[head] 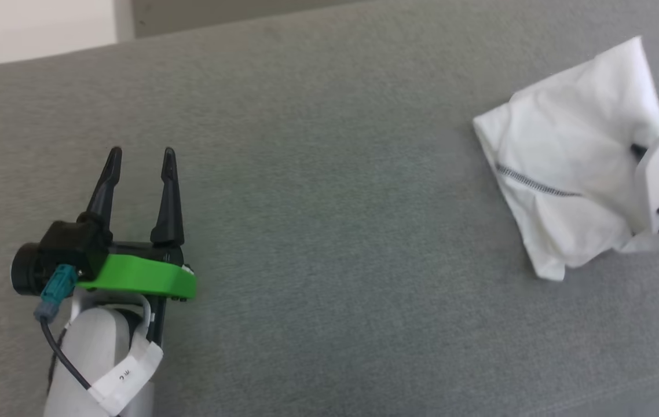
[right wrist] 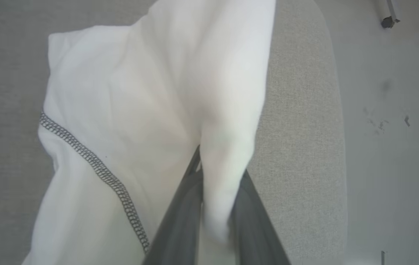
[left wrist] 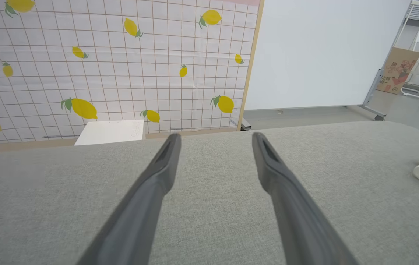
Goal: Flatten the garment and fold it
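R fingers [right wrist: 180, 221] pinching garment [right wrist: 139, 92], tips hidden inside fold

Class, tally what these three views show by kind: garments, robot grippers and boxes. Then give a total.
Garments: 1, the white garment
Grippers: 2, the left gripper and the right gripper
Boxes: 2, the white box and the cardboard box
Total: 5

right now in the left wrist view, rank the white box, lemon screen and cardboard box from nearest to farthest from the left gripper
From the left gripper:
1. white box, ahead left, just past the grey surface's far edge.
2. lemon screen, directly behind that box.
3. cardboard box, far back at the right.
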Available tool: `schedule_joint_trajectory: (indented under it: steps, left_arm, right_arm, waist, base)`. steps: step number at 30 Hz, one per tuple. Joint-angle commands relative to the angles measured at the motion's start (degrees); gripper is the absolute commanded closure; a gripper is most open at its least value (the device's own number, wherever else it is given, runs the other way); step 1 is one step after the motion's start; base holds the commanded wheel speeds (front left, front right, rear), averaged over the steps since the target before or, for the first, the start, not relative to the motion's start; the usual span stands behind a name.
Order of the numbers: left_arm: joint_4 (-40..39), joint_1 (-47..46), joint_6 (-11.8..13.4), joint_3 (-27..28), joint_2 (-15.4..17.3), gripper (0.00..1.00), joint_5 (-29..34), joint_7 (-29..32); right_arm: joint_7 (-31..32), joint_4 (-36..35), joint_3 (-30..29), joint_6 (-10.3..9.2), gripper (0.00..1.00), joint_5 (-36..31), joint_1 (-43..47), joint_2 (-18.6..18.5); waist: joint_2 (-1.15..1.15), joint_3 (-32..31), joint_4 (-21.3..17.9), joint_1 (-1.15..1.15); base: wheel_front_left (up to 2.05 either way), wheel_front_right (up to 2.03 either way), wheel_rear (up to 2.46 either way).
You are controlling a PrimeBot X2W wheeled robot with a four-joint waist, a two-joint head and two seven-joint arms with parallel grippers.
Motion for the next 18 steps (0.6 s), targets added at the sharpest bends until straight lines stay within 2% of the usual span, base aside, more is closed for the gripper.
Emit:
schedule_joint_trajectory:
  steps: [1, 10, 18]
  left_arm:
    - [-0.7, -1.3, -0.3, -0.3, 1.1, 0.0, 0.6, 0.5]
    - [-5.2, -2.9, -0.5, -1.4, 4.5, 0.0, 1.7, 4.7]
    - [-8.4, -4.0, -0.6, -2.1, 6.1, 0.0, 1.4, 7.5]
  right_arm:
    - [-1.6, 1.6, -0.1, -0.1, 1.0, -1.4, -2.2, -0.5]
    - [-9.6, 12.9, -2.7, -0.1, 1.0, -11.3, -10.3, -1.0]
    - [-16.5, 19.1, -9.2, -0.1, 1.0, -19.6, -14.2, 1.8]
  waist:
    - [0.0, 6.4, -6.1, 0.0]
    - [0.0, 11.3, -9.2, 0.0]
    - [0.0, 13.4, -8.9, 0.0]
  base:
    - [0.0, 0.0, 0.0]
    - [0.0, 0.0, 0.0]
    - [0.0, 0.0, 0.0]
